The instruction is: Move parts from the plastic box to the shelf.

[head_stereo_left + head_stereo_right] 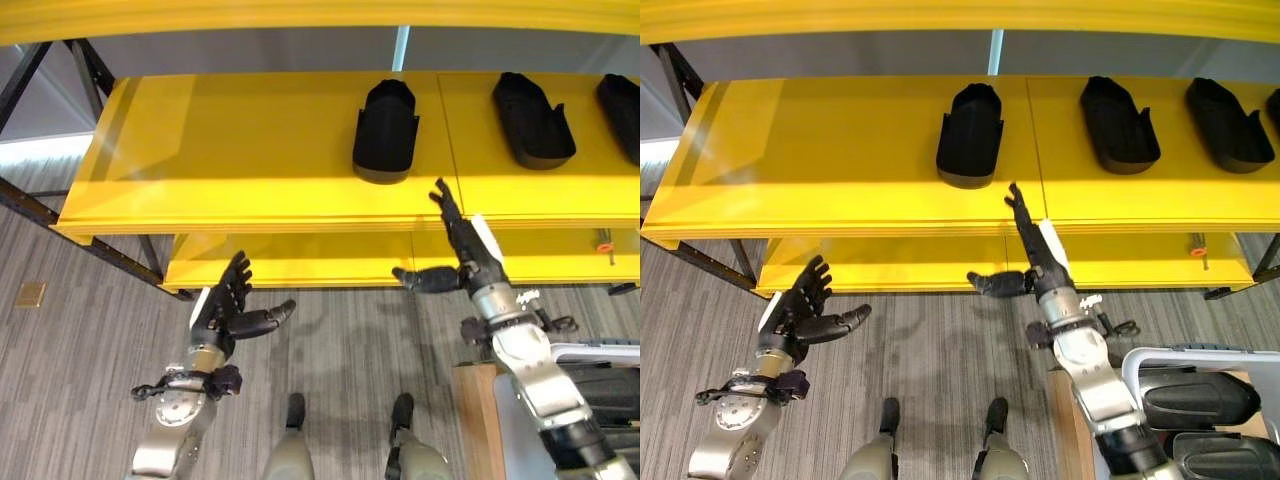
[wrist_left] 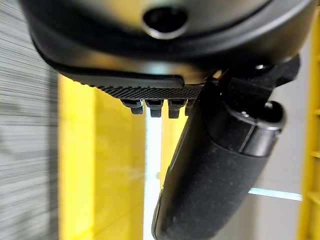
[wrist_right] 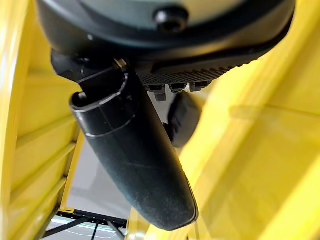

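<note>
Left eye view: yellow shelf [image 1: 250,150] carries three black parts [image 1: 385,130], well apart. Both hands empty, fingers straight: left hand [image 1: 225,310] in front of shelf, right hand [image 1: 465,255] at shelf's front edge. Right eye view: plastic box [image 1: 1200,400] holds more parts, beside the right arm.

Right robot hand [image 3: 150,75] open, black part [image 3: 184,117] beyond, yellow shelf [image 3: 260,165].

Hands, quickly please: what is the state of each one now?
Left hand: open, holding nothing, in front of the yellow shelf.
Right hand: open, holding nothing, fingers straight at the shelf's front edge.
</note>
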Available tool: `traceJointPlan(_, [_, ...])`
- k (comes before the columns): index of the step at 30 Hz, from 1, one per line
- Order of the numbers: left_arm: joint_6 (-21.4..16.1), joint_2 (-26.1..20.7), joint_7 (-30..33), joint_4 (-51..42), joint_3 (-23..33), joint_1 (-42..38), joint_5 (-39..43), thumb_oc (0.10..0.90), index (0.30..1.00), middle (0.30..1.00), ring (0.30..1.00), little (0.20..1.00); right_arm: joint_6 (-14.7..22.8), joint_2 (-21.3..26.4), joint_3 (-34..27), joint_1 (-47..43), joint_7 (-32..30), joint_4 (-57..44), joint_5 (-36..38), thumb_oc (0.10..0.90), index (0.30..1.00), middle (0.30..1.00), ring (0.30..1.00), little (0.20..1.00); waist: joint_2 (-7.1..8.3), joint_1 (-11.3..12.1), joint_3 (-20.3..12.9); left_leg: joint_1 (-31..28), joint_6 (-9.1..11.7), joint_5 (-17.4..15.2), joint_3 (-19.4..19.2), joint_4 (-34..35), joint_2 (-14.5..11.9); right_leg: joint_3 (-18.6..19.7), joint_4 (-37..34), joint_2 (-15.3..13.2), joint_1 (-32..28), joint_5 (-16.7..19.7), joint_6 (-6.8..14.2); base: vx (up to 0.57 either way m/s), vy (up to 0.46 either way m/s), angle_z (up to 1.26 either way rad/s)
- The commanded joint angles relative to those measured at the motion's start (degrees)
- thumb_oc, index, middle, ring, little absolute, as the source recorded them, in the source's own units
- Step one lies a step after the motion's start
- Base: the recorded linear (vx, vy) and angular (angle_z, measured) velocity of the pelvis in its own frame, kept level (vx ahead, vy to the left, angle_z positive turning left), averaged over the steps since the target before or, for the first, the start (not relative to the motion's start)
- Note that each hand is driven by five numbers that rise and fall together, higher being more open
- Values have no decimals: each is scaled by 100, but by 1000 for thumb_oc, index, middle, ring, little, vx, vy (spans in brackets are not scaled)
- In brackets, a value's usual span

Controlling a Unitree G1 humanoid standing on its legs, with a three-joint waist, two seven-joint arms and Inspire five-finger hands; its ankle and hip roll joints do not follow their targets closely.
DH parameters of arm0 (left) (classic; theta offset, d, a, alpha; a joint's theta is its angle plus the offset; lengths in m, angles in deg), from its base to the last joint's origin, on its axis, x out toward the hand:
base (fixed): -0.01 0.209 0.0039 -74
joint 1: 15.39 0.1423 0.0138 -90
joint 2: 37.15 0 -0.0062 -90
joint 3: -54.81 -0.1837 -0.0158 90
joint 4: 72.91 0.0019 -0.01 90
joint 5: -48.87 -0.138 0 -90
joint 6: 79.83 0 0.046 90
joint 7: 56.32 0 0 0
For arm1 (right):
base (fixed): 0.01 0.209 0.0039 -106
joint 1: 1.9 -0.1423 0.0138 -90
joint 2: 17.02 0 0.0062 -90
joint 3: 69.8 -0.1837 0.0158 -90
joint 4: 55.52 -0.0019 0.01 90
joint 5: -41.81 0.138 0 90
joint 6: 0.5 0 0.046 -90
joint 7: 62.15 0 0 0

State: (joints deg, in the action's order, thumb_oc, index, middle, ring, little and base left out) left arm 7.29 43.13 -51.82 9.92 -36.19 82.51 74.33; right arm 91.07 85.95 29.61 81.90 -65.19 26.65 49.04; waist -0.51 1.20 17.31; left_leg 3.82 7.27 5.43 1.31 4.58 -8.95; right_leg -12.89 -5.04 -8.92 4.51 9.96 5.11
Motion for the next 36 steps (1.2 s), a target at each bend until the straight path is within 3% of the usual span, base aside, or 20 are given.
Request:
traceJointPlan(1, [-703,-293,135,-338,278,-129,-284,900,1000,1000,1000,1000,843,5,-338,-162,-12,-525,370,900,1000,1000,1000,1000,173,-67,-888,-414,-78,-184,-228,42,-260,321,113,-433,-211,-130,362,34,10,-9])
traceJointPlan(5, [-768,-223,391,-211,233,-501,-470,900,1000,1000,1000,1000,917,-182,-348,167,23,-666,607,900,1000,1000,1000,1000,182,-212,-923,-474,-85,-223,-339,42,-270,454,144,-419,-149,-135,368,34,18,-15])
traceJointPlan(16, [-829,-473,1078,800,81,-1901,-1086,900,1000,1000,1000,1000,950,-49,-253,224,48,-790,670,900,1000,1000,1000,1000,213,-591,-876,-467,-61,-254,-730,42,-318,873,152,-334,288,-26,407,3,15,-24])
traceJointPlan(19, [-826,-686,1550,1757,-93,-2861,-1172,900,1000,1000,1000,1000,1017,37,-89,211,96,-932,791,900,1000,1000,1000,1000,243,-830,-777,-406,-15,-219,-954,42,-371,1067,155,-275,574,58,416,-14,12,-24])
traceJointPlan(36, [-796,-1464,2101,4271,-217,-4565,-835,900,1000,1000,1000,1000,1384,48,16,653,169,-1124,1664,900,1000,1000,1000,1000,344,-1276,-571,-403,145,-40,-1325,42,-556,1381,192,-56,972,147,407,14,-4,-14])
